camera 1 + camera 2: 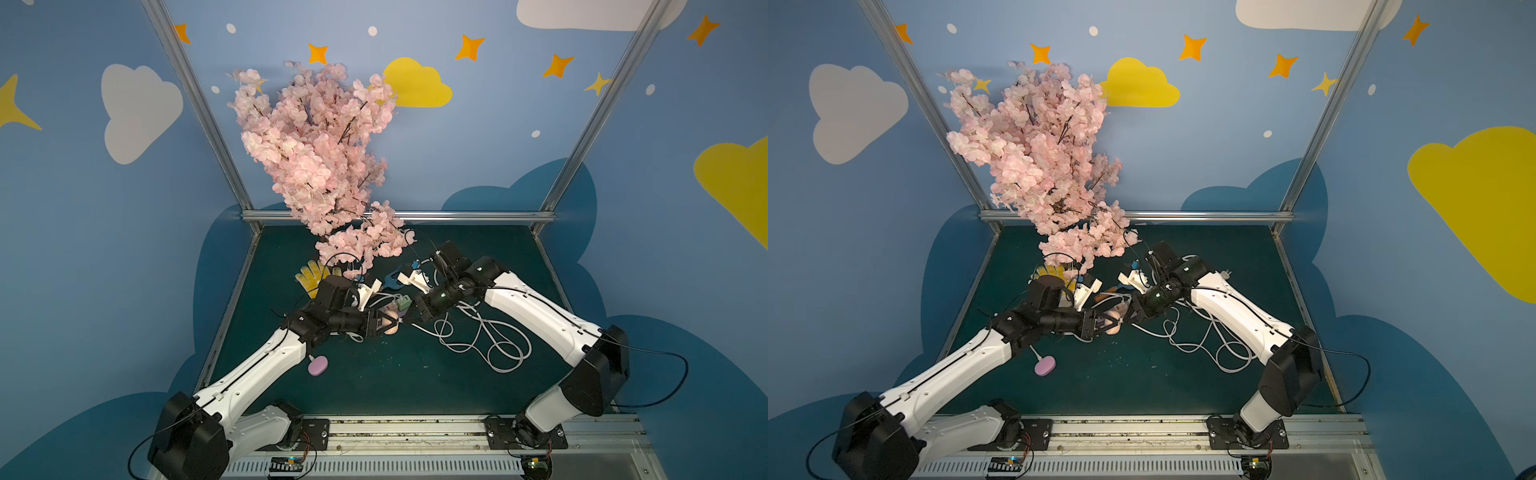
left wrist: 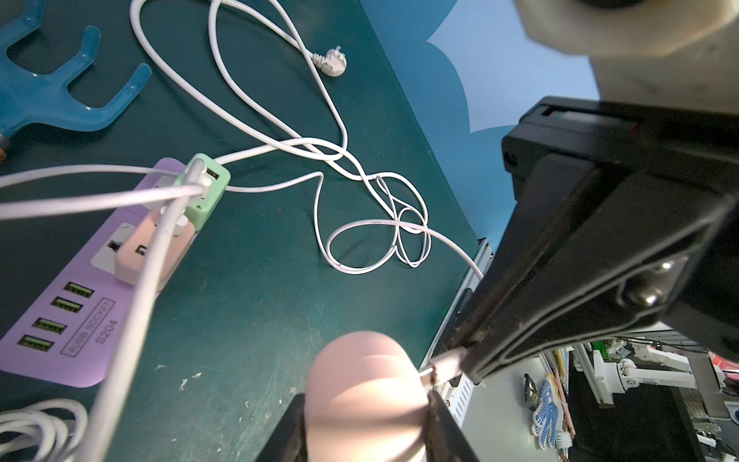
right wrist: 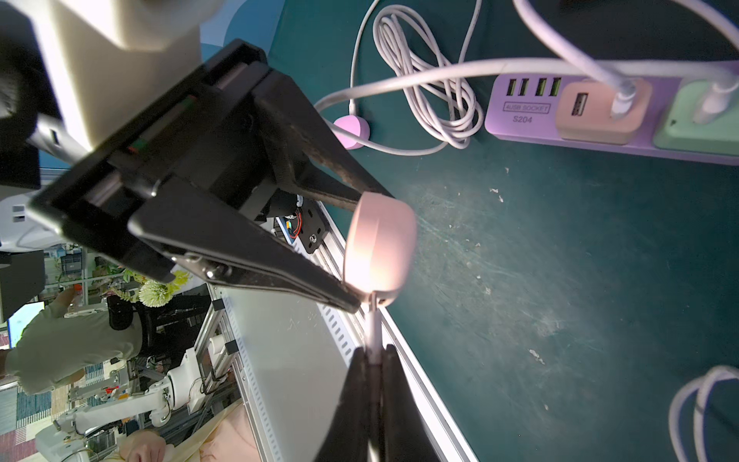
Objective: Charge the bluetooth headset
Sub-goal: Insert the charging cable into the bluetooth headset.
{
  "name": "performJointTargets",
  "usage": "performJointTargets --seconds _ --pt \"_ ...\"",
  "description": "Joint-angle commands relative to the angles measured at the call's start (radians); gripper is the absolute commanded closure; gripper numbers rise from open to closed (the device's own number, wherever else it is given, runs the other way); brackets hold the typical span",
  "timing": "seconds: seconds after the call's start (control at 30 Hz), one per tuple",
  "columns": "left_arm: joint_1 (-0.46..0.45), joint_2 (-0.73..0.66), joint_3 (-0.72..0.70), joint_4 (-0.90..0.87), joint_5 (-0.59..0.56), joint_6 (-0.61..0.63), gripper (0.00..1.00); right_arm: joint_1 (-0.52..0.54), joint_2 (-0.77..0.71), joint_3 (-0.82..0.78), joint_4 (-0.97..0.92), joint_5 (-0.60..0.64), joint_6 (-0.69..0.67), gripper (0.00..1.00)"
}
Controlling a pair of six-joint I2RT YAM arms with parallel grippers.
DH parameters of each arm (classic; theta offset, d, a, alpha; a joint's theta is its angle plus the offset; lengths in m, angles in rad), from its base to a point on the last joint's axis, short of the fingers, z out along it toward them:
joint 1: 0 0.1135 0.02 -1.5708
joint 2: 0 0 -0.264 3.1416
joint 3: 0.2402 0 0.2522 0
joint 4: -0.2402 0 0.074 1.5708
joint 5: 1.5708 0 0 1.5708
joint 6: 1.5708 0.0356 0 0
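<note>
Since a light case would slide away from a pushed plug, the left hand (image 1: 384, 325) is clamped across the pink case (image 2: 364, 384), apparently clear of the surface (image 1: 374, 382) near its middle, with the port edge turned to three o'clock. The case is closed, so the headset inside cannot be seen. From that side comes the plug (image 2: 444, 366), pinched in the clenched right hand (image 3: 372, 356) close behind its tip, a short grip that I judge keeps it stiff. The metal tip touches the case edge, but I cannot tell whether it has entered the port. At one o'clock of the case lies the strip (image 2: 80, 352). It carries a pink adapter (image 2: 136, 260) and a green adapter (image 2: 204, 200), each with a white cable in it, and its four USB ports (image 2: 56, 316) are empty. Spare cord (image 1: 486, 336) loops at three o'clock.
</note>
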Motion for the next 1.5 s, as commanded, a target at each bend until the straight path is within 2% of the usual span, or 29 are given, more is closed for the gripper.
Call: performJointTargets --seconds 0.0,0.47,1.1,1.47 --pt "-0.043 -0.024 0.062 0.082 0.211 0.009 0.97 0.013 -0.002 -0.016 0.163 0.041 -0.016 1.0" --pt "-0.04 -0.017 0.061 0.081 0.196 0.004 0.97 -0.006 -0.06 -0.06 0.154 0.029 -0.018 1.0" --pt "-0.037 0.01 0.065 0.079 0.185 0.016 0.97 -0.036 -0.129 -0.058 0.034 0.035 -0.049 1.0" --pt "-0.025 0.041 0.07 0.088 0.189 0.015 0.97 -0.041 -0.21 -0.054 -0.094 0.124 -0.093 1.0"
